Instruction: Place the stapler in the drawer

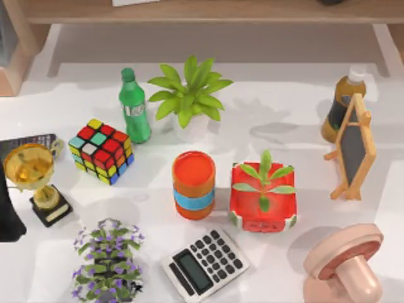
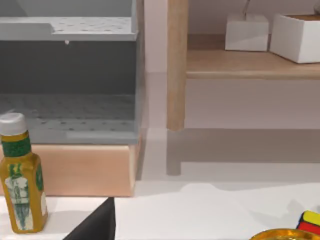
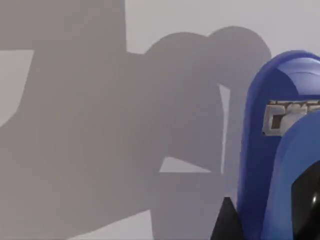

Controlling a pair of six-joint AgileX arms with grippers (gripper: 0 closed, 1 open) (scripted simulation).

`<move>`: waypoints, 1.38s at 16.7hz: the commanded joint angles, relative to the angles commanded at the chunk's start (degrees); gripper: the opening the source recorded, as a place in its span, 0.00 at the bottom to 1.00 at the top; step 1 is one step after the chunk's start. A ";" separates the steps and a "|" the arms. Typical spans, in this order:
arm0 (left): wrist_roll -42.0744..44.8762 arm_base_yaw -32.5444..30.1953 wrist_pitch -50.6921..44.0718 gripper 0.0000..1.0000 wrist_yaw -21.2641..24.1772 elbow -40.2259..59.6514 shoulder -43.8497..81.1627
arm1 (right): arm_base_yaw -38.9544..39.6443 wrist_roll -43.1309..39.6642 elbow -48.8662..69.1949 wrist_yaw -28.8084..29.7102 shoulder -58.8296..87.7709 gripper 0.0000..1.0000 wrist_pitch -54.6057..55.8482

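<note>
At the table's left edge our left arm (image 1: 7, 214) stands as a dark shape just beside a gold trophy (image 1: 31, 170) on its black base. We cannot tell whether the left gripper is open or closed. The left wrist view looks at the drawer (image 2: 70, 70), a grey compartment with a dotted floor on a wooden base. A yellow bottle with a white cap (image 2: 20, 185) stands in front of it, and to its side is a wooden post (image 2: 177, 65) carrying a shelf with white boxes (image 2: 245, 32). Moving right in the top view, a dark flat slab (image 1: 25, 142) lies behind the trophy. Next come a colour cube (image 1: 101, 150) and an upright green bottle (image 1: 134, 107), and nearer the front edge a purple flowering plant (image 1: 108, 259). A leafy plant in a white pot (image 1: 189, 95) stands behind an orange cup with a blue band (image 1: 194, 185). A calculator (image 1: 205, 265) lies tilted in front of the cup. Just beside the cup sits a red square pot with a seedling (image 1: 263, 199). At the right side a brown bottle with a white cap (image 1: 338, 104) stands behind a small chalkboard easel (image 1: 353, 148). A pink mushroom-shaped object (image 1: 344, 262) lies at the front right corner. The stapler (image 3: 272, 130) sits close against the right wrist camera, bright blue with a metal slot, before a pale surface crossed by grey shadows. A dark tip (image 3: 227, 222) is just beside its edge. We cannot tell whether the right gripper is closed on it.
</note>
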 joint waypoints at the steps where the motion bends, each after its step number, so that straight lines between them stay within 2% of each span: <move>1: 0.00 0.00 0.00 1.00 0.00 0.00 0.00 | 0.00 0.00 0.00 0.00 0.00 0.00 0.00; 3: 0.00 0.00 0.00 1.00 0.00 0.00 0.00 | 0.00 0.00 0.00 0.00 0.00 0.00 0.00; 16: 0.00 0.00 0.00 1.00 0.00 0.00 0.00 | 0.00 0.00 0.00 0.00 0.00 0.98 0.00; 23: 0.00 0.00 0.00 1.00 0.00 0.00 0.00 | 0.00 0.00 0.00 0.00 0.00 1.00 0.00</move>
